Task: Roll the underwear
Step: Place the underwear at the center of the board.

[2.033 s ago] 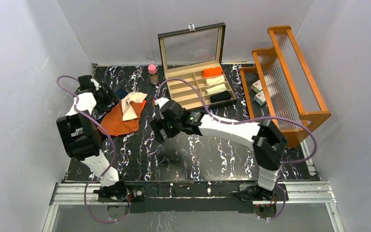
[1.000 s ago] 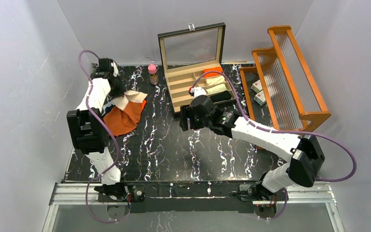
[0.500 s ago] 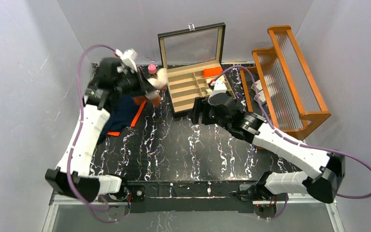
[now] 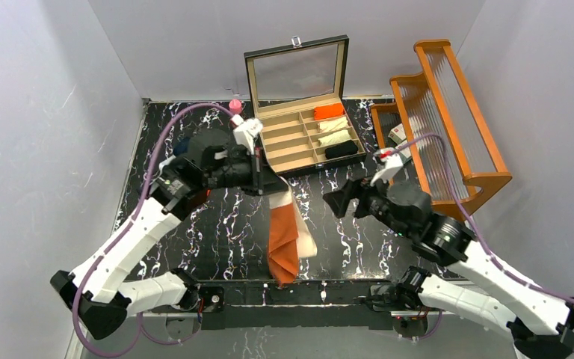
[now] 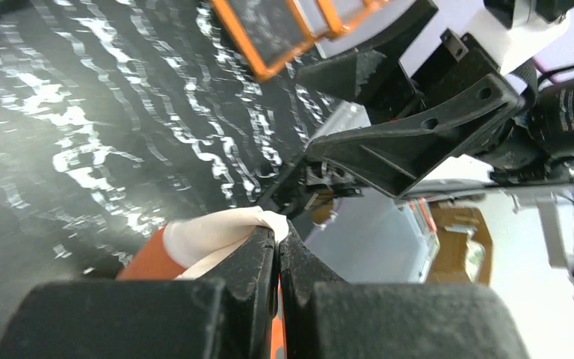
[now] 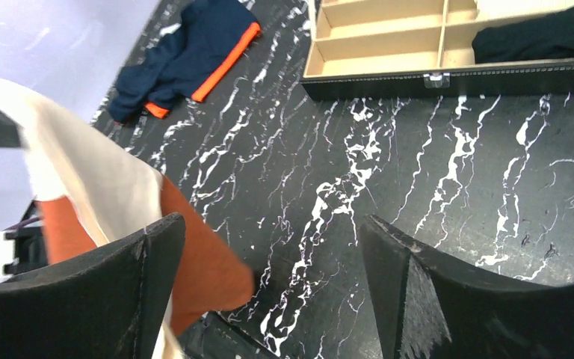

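Note:
My left gripper (image 4: 273, 187) is shut on the white waistband of the rust-orange underwear (image 4: 284, 243). The garment hangs down from it over the middle of the table toward the near edge. In the left wrist view the fingertips (image 5: 267, 241) pinch the white cloth (image 5: 209, 230). The navy underwear with orange trim (image 6: 187, 60) lies flat at the back left, mostly hidden under my left arm in the top view. My right gripper (image 4: 338, 202) is open and empty, just right of the hanging garment (image 6: 194, 258), which shows beside its left finger (image 6: 131, 284).
An open compartment box (image 4: 299, 142) stands at the back centre, holding rolled orange (image 4: 329, 111), cream (image 4: 334, 131) and black (image 4: 341, 149) pieces. A wooden rack (image 4: 448, 112) fills the right side. A pink-capped bottle (image 4: 235, 105) stands behind my left arm.
My left arm swung from the back left to the centre, lifting the rust-orange underwear so it hangs. My right arm drew back to the right and its jaws stayed open.

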Controlling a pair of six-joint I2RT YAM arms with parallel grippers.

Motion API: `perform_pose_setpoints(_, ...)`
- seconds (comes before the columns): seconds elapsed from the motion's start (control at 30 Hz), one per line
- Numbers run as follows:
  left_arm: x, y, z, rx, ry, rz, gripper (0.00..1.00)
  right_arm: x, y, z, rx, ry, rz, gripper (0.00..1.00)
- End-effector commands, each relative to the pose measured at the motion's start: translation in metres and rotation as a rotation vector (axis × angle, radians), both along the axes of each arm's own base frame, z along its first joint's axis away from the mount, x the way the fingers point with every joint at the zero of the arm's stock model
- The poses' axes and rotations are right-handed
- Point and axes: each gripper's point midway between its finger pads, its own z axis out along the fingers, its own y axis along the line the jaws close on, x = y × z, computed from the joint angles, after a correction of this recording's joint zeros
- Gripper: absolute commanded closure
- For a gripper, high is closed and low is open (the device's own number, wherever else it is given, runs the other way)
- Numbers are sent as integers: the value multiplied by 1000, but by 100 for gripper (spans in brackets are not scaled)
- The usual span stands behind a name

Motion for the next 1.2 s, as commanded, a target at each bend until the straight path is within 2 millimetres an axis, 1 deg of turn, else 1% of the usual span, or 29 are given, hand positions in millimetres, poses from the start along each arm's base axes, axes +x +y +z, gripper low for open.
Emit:
perform_pose_setpoints(0.0, -17, -32, -28, -5, 19, -70, 100, -20, -9, -16, -31, -19, 87, 7)
perform_pose_setpoints(0.03, -10, -23, -44, 47, 23, -5, 100, -23, -10, -33, -55, 26, 90, 7)
perform_pose_setpoints(0.07, 2, -2, -69, 148, 29, 120, 100, -28, -8, -57, -85, 94, 98, 7)
perform_pose_setpoints(0.1, 8, 15, -87, 218, 39, 212, 100, -35, -3, -72, -87, 157, 129, 7)
perform_pose_setpoints(0.17, 16, 46, -116, 330, 43, 357, 100, -47, 10, -91, -68, 255, 182, 8)
perform_pose_setpoints(0.2, 20, 61, -129, 386, 48, 414, 100, -52, 17, -96, -48, 288, 211, 9)
perform_pose_setpoints(0.23, 22, 76, -140, 442, 51, 462, 100, -57, 24, -104, -34, 321, 244, 10)
perform_pose_setpoints(0.3, 26, 101, -153, 526, 47, 541, 100, -63, 37, -117, -20, 364, 300, 14)
perform_pose_setpoints(0.33, 27, 111, -157, 551, 37, 567, 100, -64, 41, -127, -32, 404, 307, 14)
perform_pose_setpoints(0.37, 27, 116, -161, 562, 29, 572, 100, -64, 45, -135, -47, 436, 309, 15)
perform_pose_setpoints(0.43, 23, 118, -164, 566, 25, 529, 100, -61, 49, -155, -98, 493, 294, 16)
perform_pose_setpoints(0.5, 15, 114, -169, 558, 42, 474, 100, -51, 55, -163, -124, 500, 266, 19)
perform_pose_setpoints(0.57, 6, 109, -173, 551, 65, 417, 100, -38, 65, -165, -126, 478, 253, 23)
perform_pose_setpoints(0.67, -10, 103, -175, 522, 96, 335, 100, -24, 82, -170, -141, 456, 262, 24)
perform_pose_setpoints(0.7, -14, 102, -175, 515, 100, 319, 100, -19, 90, -169, -143, 450, 276, 25)
perform_pose_setpoints(0.8, -24, 111, -176, 537, 131, 327, 100, -9, 109, -170, -174, 452, 317, 25)
perform_pose_setpoints(0.87, -27, 126, -180, 592, 162, 387, 100, -3, 123, -169, -178, 430, 354, 28)
perform_pose_setpoints(0.9, -27, 132, -184, 614, 178, 422, 100, 1, 129, -171, -193, 424, 371, 30)
perform_pose_setpoints(0.97, -29, 138, -193, 634, 207, 461, 100, 11, 137, -181, -267, 442, 373, 35)
perform_pose_setpoints(1.0, -29, 139, -196, 641, 216, 472, 100, 14, 142, -185, -304, 450, 376, 36)
perform_pose_setpoints(1.17, -27, 139, -205, 668, 240, 485, 100, 20, 151, -217, -438, 496, 355, 39)
